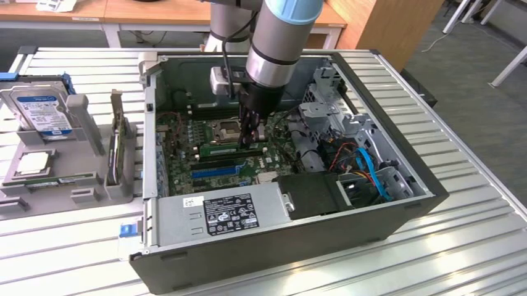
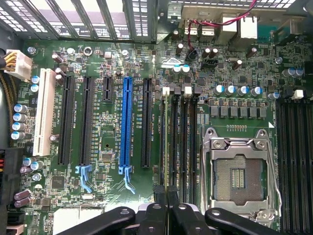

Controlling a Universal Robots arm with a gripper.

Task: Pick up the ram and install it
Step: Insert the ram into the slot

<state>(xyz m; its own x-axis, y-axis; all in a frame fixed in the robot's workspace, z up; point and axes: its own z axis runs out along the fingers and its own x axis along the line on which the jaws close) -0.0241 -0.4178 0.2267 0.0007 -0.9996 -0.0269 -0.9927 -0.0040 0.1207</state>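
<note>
The ram [image 1: 222,148] is a thin green stick standing on edge over the motherboard's memory slots, beside the CPU socket [image 1: 226,129]. My gripper [image 1: 248,140] reaches straight down into the open computer case and its fingers are shut on the stick's top edge near its middle. In the wrist view the ram [image 2: 166,142] appears edge-on as a thin line along the outermost black memory slot, next to the other slots [image 2: 188,142]. The two black fingers of my gripper [image 2: 166,196] are closed together over that line. Whether the stick is fully down in the slot I cannot tell.
The case wall [image 1: 288,253] surrounds the work area. A grey power supply [image 1: 222,213] and drive bay with blue cables [image 1: 374,176] crowd the near side. Outside, at the exterior view's left, a grey fixture [image 1: 86,185] holds a hard drive [image 1: 41,111] and upright boards [image 1: 115,148].
</note>
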